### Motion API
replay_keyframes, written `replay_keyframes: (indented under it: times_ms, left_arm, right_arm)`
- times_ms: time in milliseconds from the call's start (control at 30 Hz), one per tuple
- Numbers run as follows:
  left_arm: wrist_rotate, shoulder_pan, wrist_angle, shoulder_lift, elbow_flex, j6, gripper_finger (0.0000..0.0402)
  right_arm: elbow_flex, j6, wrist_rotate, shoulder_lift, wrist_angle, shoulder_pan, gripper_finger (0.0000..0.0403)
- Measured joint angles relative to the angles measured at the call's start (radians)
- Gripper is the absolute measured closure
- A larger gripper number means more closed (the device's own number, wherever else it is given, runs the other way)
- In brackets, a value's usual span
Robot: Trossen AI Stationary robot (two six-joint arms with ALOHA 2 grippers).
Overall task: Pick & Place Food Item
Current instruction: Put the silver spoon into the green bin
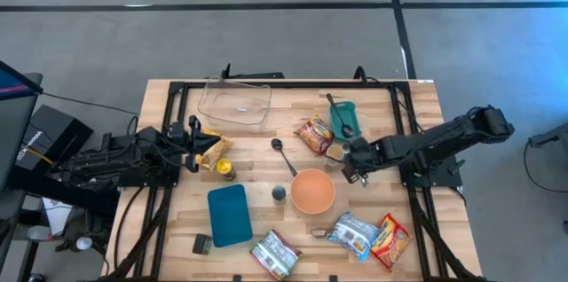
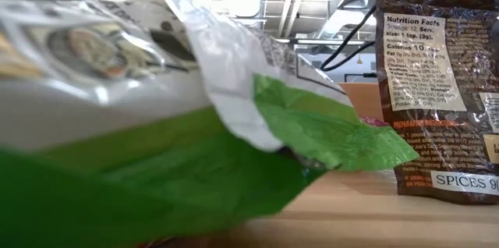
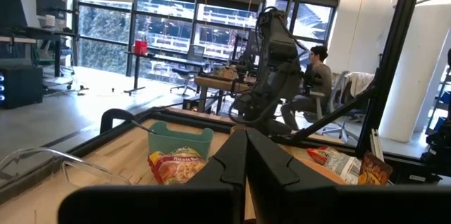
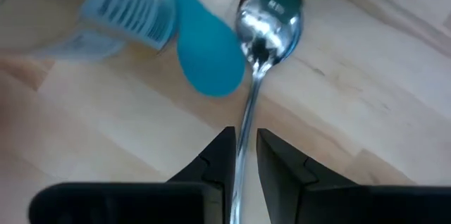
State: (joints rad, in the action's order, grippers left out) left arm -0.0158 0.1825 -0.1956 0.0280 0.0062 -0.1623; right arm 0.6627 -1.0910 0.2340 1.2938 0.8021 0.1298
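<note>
Right gripper (image 4: 244, 155) narrowly parted, fingers poised over the thin handle of a polished metal spoon (image 4: 266, 20), whose bowl lies on the wood beside a smooth teal utensil (image 4: 204, 55). Seen from above, the right gripper (image 1: 353, 168) sits just right of the round orange bowl (image 1: 312, 191), near a crinkled red-yellow noodle packet (image 1: 314, 134). Left gripper (image 1: 192, 151) at the table's left edge, fingers fully closed, holding nothing, beside a yellow-brown pouch (image 1: 214, 151). Also on the table: clear rectangular glass dish (image 1: 234, 104), flat teal lid (image 1: 229, 215), glossy foil packets (image 1: 357, 234) at the front edge. Surface: pale butcher-block table (image 1: 257, 176) with a black frame. Room beyond: grey concrete floor, large windows, desks, a seated person (image 3: 318, 76).
</note>
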Motion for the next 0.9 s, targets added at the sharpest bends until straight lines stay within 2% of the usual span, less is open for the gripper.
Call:
replay_keyframes:
  times_ms: [500,900]
  left_arm:
    - [0.000,0.000,0.000,0.000,0.000,0.000,0.0401]
    - [0.000,0.000,0.000,0.000,0.000,0.000,0.0401]
  right_arm:
    - [0.000,0.029,-0.027,0.000,-0.010,-0.087,0.0346]
    - [-0.026,0.071,-0.026,0.001,-0.050,-0.087,0.0306]
